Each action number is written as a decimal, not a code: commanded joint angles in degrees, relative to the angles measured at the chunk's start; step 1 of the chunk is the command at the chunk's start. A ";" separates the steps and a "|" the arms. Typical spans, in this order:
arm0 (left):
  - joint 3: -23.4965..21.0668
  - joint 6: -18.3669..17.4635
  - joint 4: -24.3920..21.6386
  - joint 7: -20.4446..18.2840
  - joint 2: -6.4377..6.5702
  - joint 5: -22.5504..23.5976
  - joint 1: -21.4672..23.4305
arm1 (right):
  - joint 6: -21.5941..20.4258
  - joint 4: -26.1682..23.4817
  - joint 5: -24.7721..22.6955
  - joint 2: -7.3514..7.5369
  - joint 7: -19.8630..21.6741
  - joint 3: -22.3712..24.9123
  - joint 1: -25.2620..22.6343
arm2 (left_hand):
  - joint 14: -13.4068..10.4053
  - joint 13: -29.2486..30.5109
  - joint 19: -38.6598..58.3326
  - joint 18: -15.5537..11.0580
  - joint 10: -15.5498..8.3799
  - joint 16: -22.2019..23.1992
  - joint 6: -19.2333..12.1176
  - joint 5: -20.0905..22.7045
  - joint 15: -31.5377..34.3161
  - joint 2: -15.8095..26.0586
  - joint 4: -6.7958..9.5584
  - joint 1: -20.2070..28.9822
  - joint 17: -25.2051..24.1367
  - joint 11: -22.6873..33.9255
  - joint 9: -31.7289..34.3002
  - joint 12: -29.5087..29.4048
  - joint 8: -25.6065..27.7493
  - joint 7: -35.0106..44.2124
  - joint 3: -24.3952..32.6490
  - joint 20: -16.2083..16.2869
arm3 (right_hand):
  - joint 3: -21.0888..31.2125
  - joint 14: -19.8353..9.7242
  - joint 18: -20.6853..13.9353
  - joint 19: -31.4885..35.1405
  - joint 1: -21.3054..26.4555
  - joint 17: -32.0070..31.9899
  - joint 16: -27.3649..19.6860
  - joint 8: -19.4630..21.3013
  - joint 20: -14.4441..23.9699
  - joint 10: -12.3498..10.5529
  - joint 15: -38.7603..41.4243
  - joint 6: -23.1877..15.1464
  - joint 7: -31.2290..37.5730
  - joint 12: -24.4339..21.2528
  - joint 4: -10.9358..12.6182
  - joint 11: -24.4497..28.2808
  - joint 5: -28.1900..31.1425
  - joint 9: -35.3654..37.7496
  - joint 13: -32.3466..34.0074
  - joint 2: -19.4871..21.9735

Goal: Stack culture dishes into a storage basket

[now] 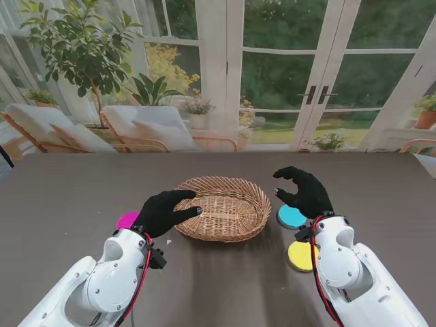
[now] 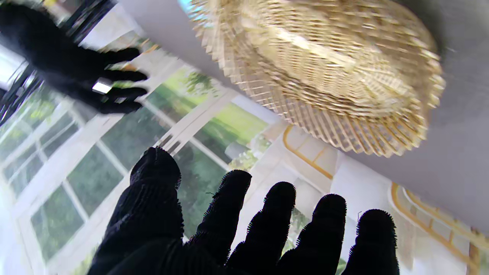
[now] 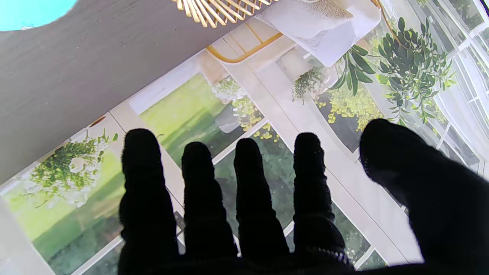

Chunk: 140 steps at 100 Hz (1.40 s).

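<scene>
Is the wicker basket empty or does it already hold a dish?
Empty: the basket shows only bare weave inside; cyan dish lies on the table.

A dark grey-brown counter (image 1: pixel 68 197) fills the near ground before you, its matte top running to a far edge under a wall of white-framed glass doors (image 1: pixel 320 75) with two dark lever handles (image 1: pixel 317 95). Beyond the counter on your left, a tall leafy potted tree (image 1: pixel 82 48) stands beside two cream-cushioned lounge chairs with pale wooden frames (image 1: pixel 136 129). A smaller broad-leaved plant (image 1: pixel 153 88) sits behind them. At the far right, a terracotta pot (image 1: pixel 426 119) holds greenery by the glass. Outside, you see lawn and dense green trees.
</scene>
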 commanded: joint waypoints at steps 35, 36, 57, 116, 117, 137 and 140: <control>-10.29 3.66 -10.40 -10.91 3.10 25.15 11.90 | -0.63 -3.47 -0.31 0.45 3.12 0.71 -2.77 | -2.97 -3.47 0.67 -2.38 -3.94 0.39 -3.25 -7.54 -0.09 -0.78 1.38 -2.35 -0.31 -1.61 -8.39 -0.97 -0.98 -2.81 -1.64 0.88 | -2.86 0.06 0.39 -2.08 -1.47 -12.99 0.10 -0.19 3.19 -0.31 -0.22 -0.83 -1.12 -0.73 0.30 -1.19 0.04 -0.17 0.77 0.98; -10.61 3.62 -10.57 -11.16 3.13 25.50 12.15 | -0.63 -3.47 -0.30 0.45 3.13 0.67 -2.78 | -3.04 -3.63 0.69 -2.42 -4.03 0.39 -3.25 -7.72 -0.12 -0.85 1.39 -2.41 -0.35 -1.62 -8.54 -0.97 -1.01 -2.86 -1.62 0.92 | -2.83 0.11 0.38 -2.09 -1.39 -12.99 0.11 -0.19 3.21 -0.25 -0.22 -0.84 -1.12 -0.72 0.32 -1.15 0.04 -0.09 0.76 0.96; -16.49 1.71 -11.55 -17.69 3.66 29.53 14.28 | -0.91 -3.16 0.12 0.63 4.20 -0.12 -2.75 | -5.00 -9.55 -1.67 -4.31 -5.20 -1.41 -3.20 -11.39 -2.69 -1.15 1.46 -3.56 -4.12 -2.83 -13.51 -2.03 -1.70 -4.09 -1.24 -0.08 | -3.04 0.00 0.37 -2.34 -1.53 -13.05 0.12 -0.14 3.60 0.10 -0.26 -0.80 -1.23 -0.74 0.33 -1.21 -0.18 -0.39 0.68 1.19; -20.63 -3.44 -1.97 -23.55 4.66 35.72 9.59 | -0.15 -1.13 1.20 0.56 4.82 -2.05 -0.92 | -5.65 -10.50 -2.77 -5.23 -5.66 -2.85 -3.71 -12.85 -2.50 -1.41 1.61 -3.95 -4.57 -2.75 -15.07 -3.19 -2.34 -4.21 -0.85 -1.82 | -3.17 -0.05 0.34 -2.92 -1.47 -13.30 0.18 0.07 4.45 0.43 -0.16 -0.41 -1.10 -0.72 0.41 -1.09 -0.01 -0.55 0.61 1.43; -20.64 -3.49 -1.78 -23.64 4.68 35.78 9.51 | -0.14 -1.13 1.19 0.56 4.82 -2.06 -0.92 | -5.65 -10.45 -2.75 -5.22 -5.64 -2.85 -3.73 -12.91 -2.48 -1.50 1.61 -3.94 -4.52 -2.75 -15.10 -3.20 -2.35 -4.23 -0.85 -1.84 | -3.17 0.04 0.35 -2.93 -1.48 -13.30 0.18 0.07 4.47 0.34 -0.15 -0.40 -1.09 -0.71 0.41 -1.08 0.00 -0.52 0.63 1.45; -20.51 -4.56 1.70 -26.44 5.13 37.53 7.47 | 0.03 -1.07 1.12 0.59 4.99 -2.27 -0.90 | -6.26 -10.09 -2.09 -5.60 -6.25 -2.66 -4.60 -17.45 -2.06 -2.88 1.58 -5.18 -3.42 -3.36 -18.08 -3.42 -3.12 -5.94 -1.19 -1.83 | -3.14 0.06 0.37 -3.08 -1.47 -13.34 0.16 0.11 4.68 0.37 -0.19 -0.38 -1.05 -0.71 0.42 -1.04 0.06 -0.39 0.58 1.44; -20.53 -4.78 1.96 -27.47 5.22 38.07 7.15 | 0.05 -1.08 1.13 0.60 5.03 -2.29 -0.91 | -6.69 -9.93 -1.85 -5.70 -6.45 -2.54 -4.85 -18.35 -1.88 -3.08 1.57 -5.71 -3.15 -3.39 -18.52 -3.44 -3.27 -6.27 -1.32 -1.71 | -3.12 0.04 0.42 -3.13 -1.46 -13.38 0.16 0.11 4.72 0.39 -0.18 -0.39 -1.05 -0.72 0.42 -1.06 0.06 -0.39 0.61 1.45</control>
